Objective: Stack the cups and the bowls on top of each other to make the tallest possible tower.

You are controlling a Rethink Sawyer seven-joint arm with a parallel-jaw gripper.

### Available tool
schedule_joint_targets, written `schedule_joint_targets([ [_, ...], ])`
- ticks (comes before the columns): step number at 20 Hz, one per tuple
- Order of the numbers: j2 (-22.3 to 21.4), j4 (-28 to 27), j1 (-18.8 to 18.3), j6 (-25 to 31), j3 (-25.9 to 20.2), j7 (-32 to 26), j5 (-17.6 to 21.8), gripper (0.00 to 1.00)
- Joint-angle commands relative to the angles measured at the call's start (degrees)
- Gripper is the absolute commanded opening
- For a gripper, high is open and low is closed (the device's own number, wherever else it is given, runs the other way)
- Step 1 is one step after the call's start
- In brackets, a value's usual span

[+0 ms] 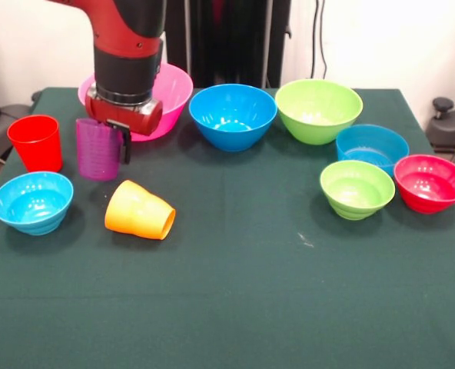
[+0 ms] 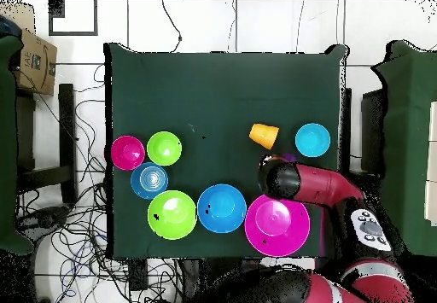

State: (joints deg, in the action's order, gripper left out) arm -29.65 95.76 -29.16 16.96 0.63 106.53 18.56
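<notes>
The end effector (image 1: 114, 150) is seen lowered right at the purple cup (image 1: 97, 150), which is upright at the tabletop (image 1: 250, 292); one dark finger (image 1: 124, 144) can be made out hanging down along the cup's outer side, but whether the cup is actually being pinched or the fingers are spread can't be told, since the red and black wrist hides the rest. In the overhead view the cup is almost fully covered by the arm (image 2: 299, 183). Just beside the purple cup, nearer the tabletop's edge, the red cup (image 1: 36, 142) is found standing upright, apart from it. The orange cup (image 1: 140, 211) is seen tipped on its side in front of the purple one, its mouth turned toward the front camera and a bit sideways. The small light blue bowl (image 1: 32, 201) is set near the orange cup, below the red cup in the front view. Behind the arm the big pink bowl (image 1: 170, 88) is partly hidden. Next along the far row, the mid-sized blue bowl (image 1: 233, 116) and mid-sized green bowl (image 1: 318, 111) are lined up close together. Further out, a cluster is formed by the small blue bowl (image 1: 372, 146), small green bowl (image 1: 357, 188) and small red bowl (image 1: 430, 183). Everything else is sitting separately; nothing is stacked yet.
</notes>
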Motion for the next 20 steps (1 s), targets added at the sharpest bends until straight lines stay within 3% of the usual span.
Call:
schedule_joint_targets([
  [1, -3.63, -2.76, 2.36, 8.59, -7.06, 1.08, -2.66, 0.00],
  [10, -5.49, -3.78, 3.58, 12.07, -7.44, 1.62, -4.63, 0.00],
  [20, -2.97, -4.70, 10.28, 8.75, -3.85, 9.00, -7.12, 0.00],
])
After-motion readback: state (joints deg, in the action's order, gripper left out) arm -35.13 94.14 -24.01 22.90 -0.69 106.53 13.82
